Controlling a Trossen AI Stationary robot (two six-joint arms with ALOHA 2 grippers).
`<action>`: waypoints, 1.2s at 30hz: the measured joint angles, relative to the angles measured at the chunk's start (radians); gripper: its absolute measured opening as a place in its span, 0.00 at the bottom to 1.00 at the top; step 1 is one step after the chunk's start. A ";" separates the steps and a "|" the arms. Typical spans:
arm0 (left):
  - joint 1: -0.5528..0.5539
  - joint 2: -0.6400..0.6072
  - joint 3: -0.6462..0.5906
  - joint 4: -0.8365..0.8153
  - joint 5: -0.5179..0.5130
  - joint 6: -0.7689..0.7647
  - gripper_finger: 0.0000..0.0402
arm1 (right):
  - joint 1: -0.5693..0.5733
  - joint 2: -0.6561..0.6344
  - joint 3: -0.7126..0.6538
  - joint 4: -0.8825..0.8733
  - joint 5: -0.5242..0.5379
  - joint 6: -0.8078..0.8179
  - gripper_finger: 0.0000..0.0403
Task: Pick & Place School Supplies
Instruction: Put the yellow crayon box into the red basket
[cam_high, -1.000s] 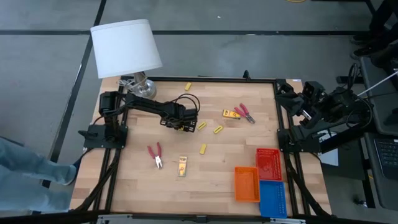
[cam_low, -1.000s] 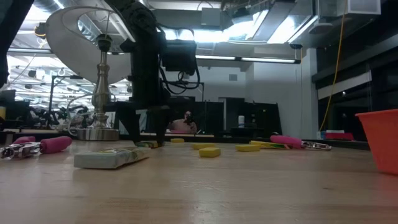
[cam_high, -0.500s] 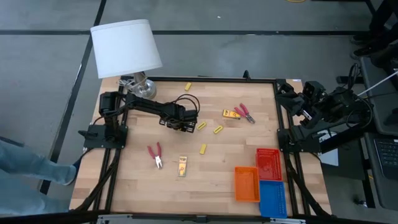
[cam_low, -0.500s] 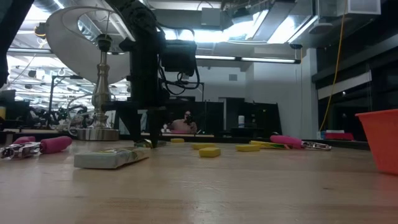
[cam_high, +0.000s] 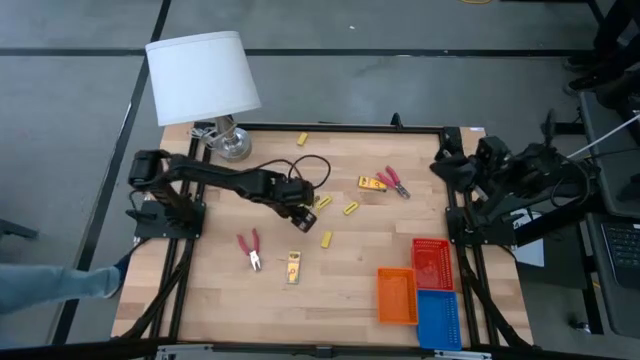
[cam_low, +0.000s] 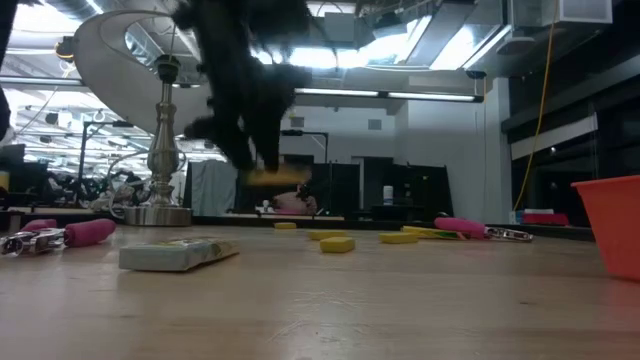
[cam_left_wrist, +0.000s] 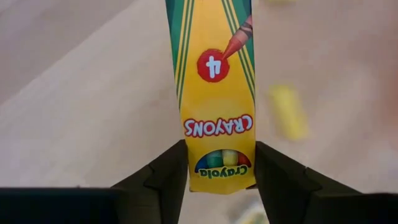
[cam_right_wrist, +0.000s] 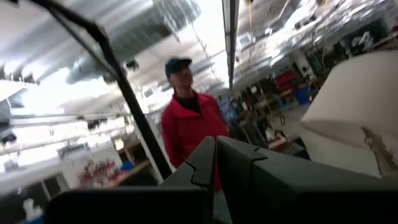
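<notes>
My left gripper is shut on a yellow-orange crayon pack and holds it above the middle of the table. In the low view the pack shows as a yellow blur clear of the wood. Two more packs lie flat on the table. Two red-handled tools and several small yellow blocks, such as two near the middle, also lie there. My right gripper is shut and empty at the table's right edge. My left gripper pinches the crayon pack between its two fingers, on the pack's two long edges at its windowed end. The fingers slant down from above across the pack, whose other end reaches out past them. The pack is lifted clear of the table.
A white-shaded lamp stands at the far left corner. Red, orange and blue mesh trays sit at the near right. A person in red shows beyond the table. A trouser leg shows at the near left.
My left gripper has risen from the table with the crayon pack between its fingers and has gone a little toward the near right. The pack, which lay on the wood, now hangs clear of it.
</notes>
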 joint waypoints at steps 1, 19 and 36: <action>-0.008 -0.025 0.000 0.023 0.025 0.039 0.41 | 0.000 0.009 0.000 -0.001 -0.002 -0.015 0.05; -0.013 -0.285 0.002 0.473 0.662 0.091 0.42 | -0.061 0.277 0.021 0.167 -0.199 -0.161 0.05; -0.017 -0.342 0.002 0.576 0.927 0.016 0.42 | 0.024 0.642 0.422 -0.182 -0.135 -0.391 0.53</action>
